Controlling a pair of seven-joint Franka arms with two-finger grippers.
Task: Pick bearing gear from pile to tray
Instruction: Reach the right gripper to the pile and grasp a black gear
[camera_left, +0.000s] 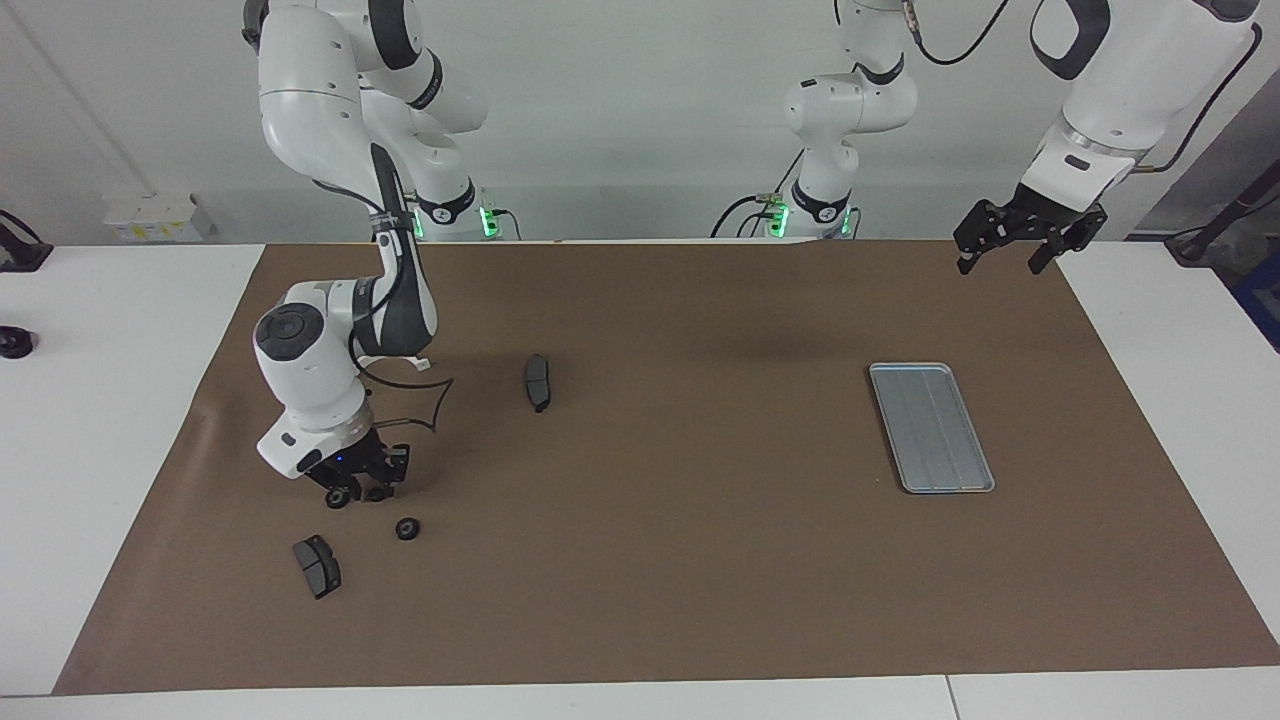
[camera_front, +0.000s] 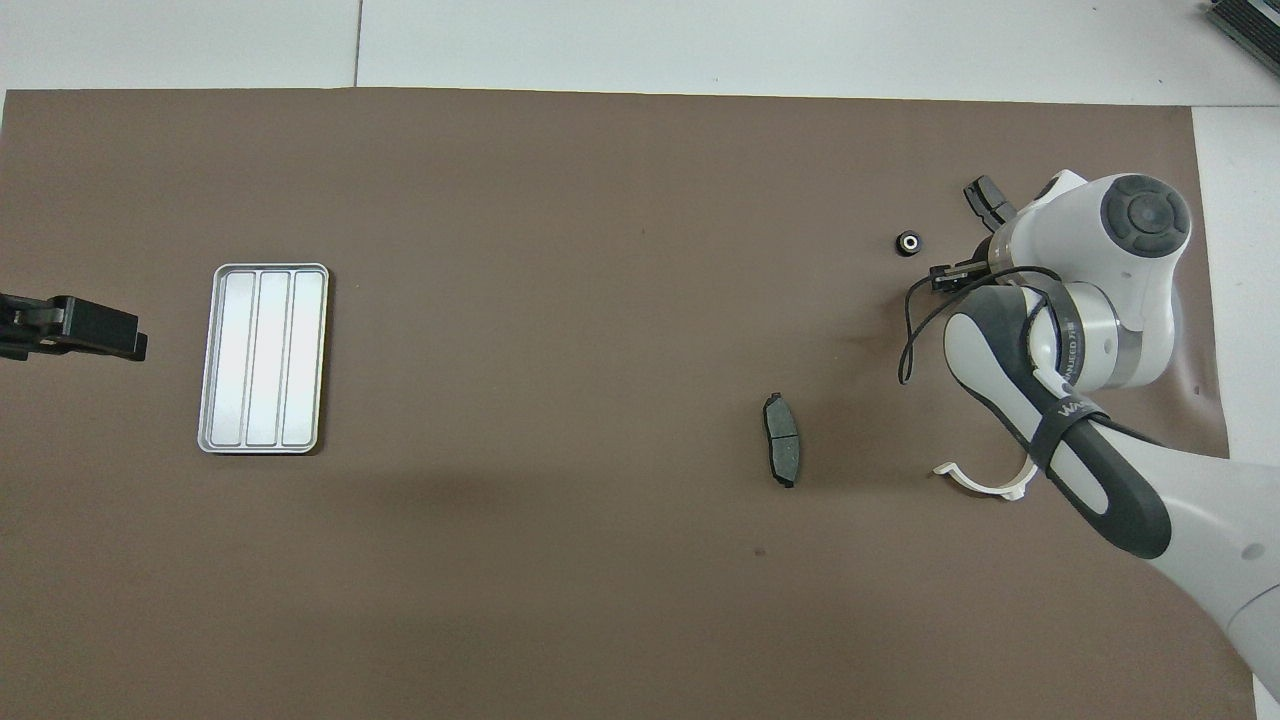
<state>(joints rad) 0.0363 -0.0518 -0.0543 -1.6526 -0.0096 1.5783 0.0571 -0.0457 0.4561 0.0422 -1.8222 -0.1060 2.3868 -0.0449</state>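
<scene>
Two small black ring-shaped bearing gears show at the right arm's end of the brown table mat (camera_left: 640, 600). One bearing gear (camera_left: 407, 529) lies free on the mat. A second black ring (camera_left: 338, 497) sits at the tips of the right gripper (camera_left: 357, 492), which is down at the mat beside it; I cannot tell whether its fingers are apart or clamped on that ring. A dark grey curved brake pad (camera_left: 317, 566) lies just beside the free gear, farther from the robots. Another dark brake pad (camera_left: 538, 381) lies nearer to the robots, toward the mat's middle.

The flat rectangular silver-grey metal tray (camera_left: 931, 427) rests at the left arm's end of the mat, well apart from the gears. Its long axis and ridges run nearer-to-farther from the robots. The left gripper (camera_left: 1007, 253) waits in the air over the middle of the mat's edge at that end, with its fingers spread apart.
</scene>
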